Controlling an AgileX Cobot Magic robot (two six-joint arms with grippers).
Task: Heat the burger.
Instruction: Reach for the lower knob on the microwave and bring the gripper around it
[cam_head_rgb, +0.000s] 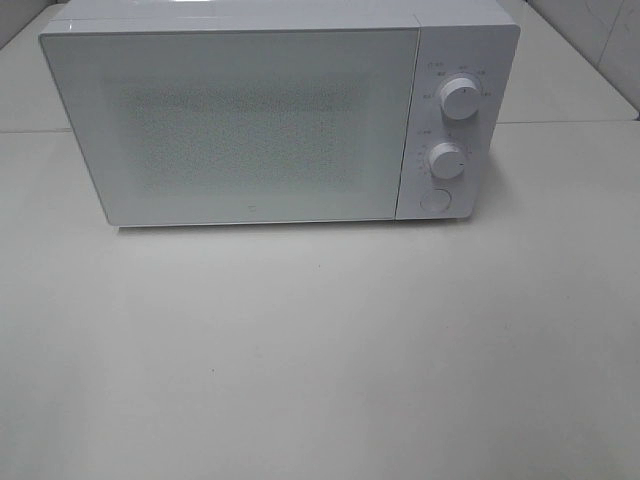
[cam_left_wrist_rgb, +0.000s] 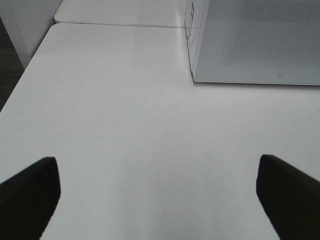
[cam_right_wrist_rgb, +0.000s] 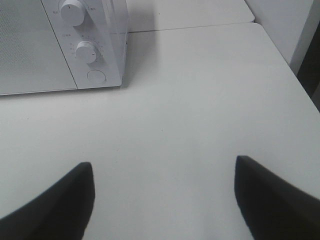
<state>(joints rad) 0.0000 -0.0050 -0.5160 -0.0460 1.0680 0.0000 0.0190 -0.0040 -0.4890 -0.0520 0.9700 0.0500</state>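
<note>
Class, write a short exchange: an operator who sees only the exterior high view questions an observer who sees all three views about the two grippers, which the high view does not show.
Operator: I see only the microwave, door shut. How is the left gripper?
Observer: It is open above the table, holding nothing.
Operator: And the right gripper?
Observer: Open too, over the table, with nothing in it.
</note>
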